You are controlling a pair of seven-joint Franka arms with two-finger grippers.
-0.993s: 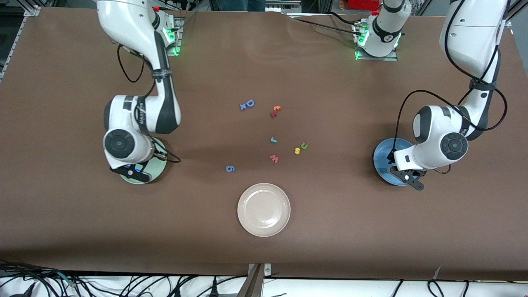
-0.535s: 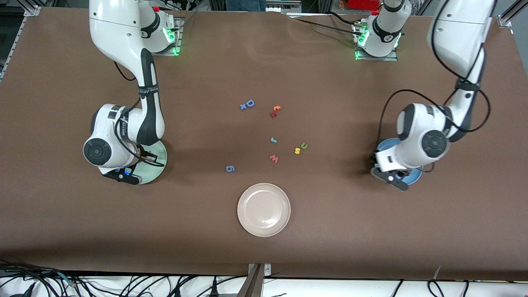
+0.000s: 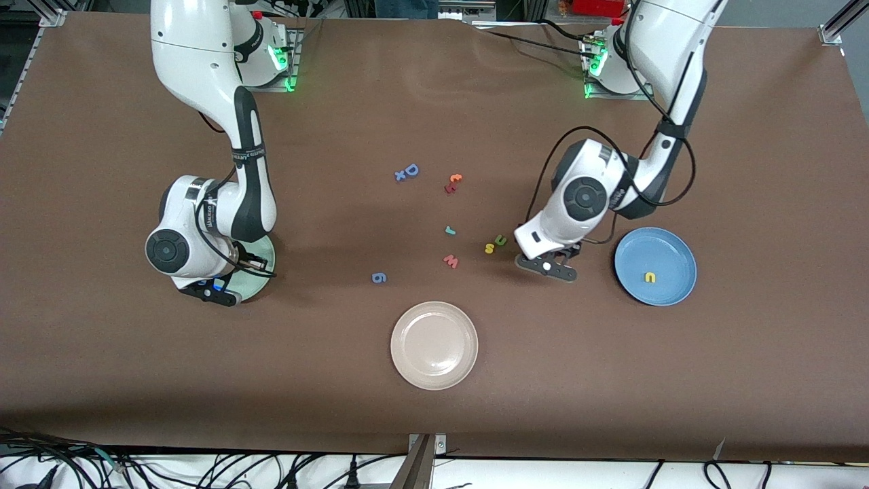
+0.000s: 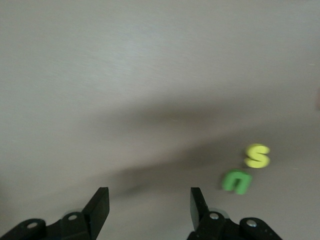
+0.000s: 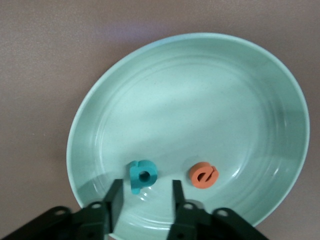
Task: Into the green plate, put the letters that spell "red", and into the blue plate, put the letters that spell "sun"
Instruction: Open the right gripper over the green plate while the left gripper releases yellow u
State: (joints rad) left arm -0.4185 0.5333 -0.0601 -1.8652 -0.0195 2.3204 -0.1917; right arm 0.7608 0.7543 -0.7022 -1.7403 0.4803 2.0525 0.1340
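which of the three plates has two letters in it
The green plate under the right gripper: it holds a teal d and an orange e. The blue plate holds one yellow letter; the beige plate holds none.

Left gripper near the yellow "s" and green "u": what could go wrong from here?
1. The yellow foam "s" and light green foam "u" lie almost touching, so the open left gripper might catch both or knock one away.
2. The red foam "w" lies close to the small teal foam "r", a likely mix-up.
3. The right gripper, open over the pale green plate, stands around the teal foam "d" and could drag it.
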